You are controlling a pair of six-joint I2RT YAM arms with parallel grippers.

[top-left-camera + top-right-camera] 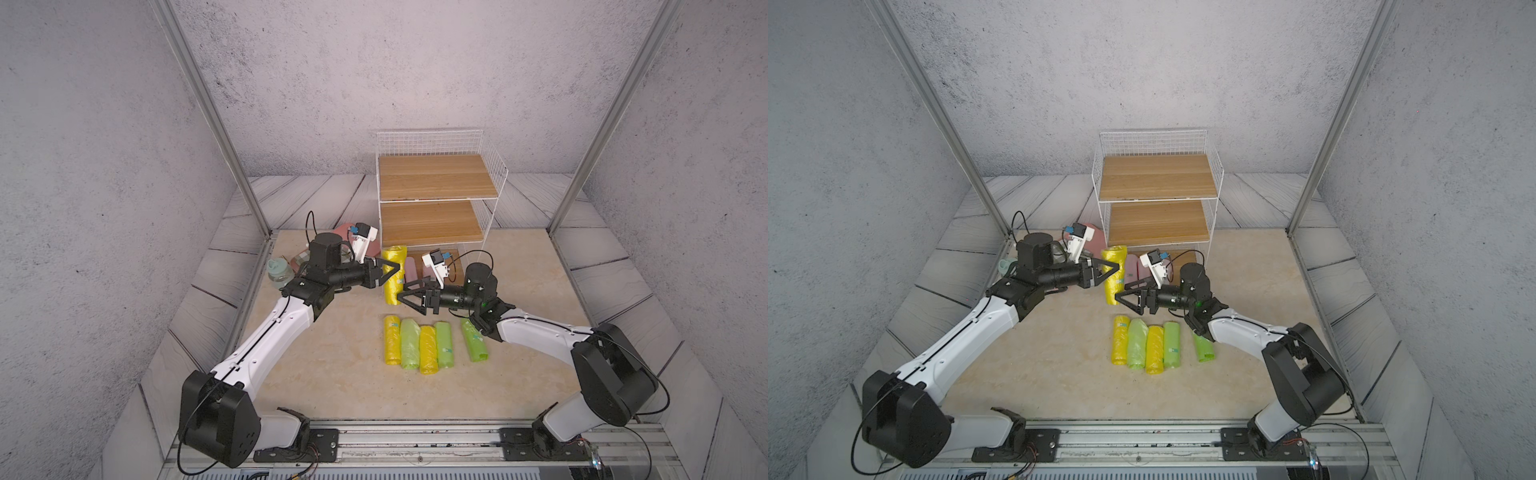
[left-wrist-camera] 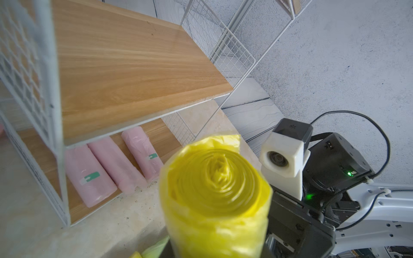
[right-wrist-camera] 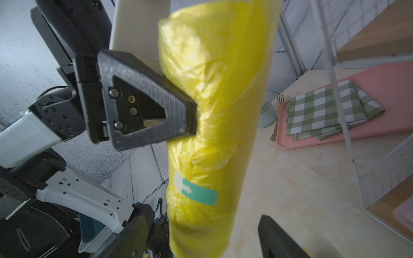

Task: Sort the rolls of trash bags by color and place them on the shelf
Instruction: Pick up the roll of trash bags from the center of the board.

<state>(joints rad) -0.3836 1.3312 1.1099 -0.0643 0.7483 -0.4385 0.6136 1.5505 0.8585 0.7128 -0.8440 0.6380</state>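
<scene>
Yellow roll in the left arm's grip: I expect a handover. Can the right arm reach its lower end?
Probably yes. The right arm's fingers stand open on either side of the yellow roll, below where the left arm's fingers pinch it, and its lower part shows between them.

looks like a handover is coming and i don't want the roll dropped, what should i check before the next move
1. Left gripper shut on the upright yellow roll: ok.
2. Right gripper open, jaws either side of the roll's lower end: ok.
3. Right gripper gripping the roll, so the left may let go: not ok.
4. Three pink rolls together on the bottom board: ok.
5. Middle board of the shelf bare for the yellows: ok.
6. Roll's loose plastic free of snags: cannot tell.
</scene>
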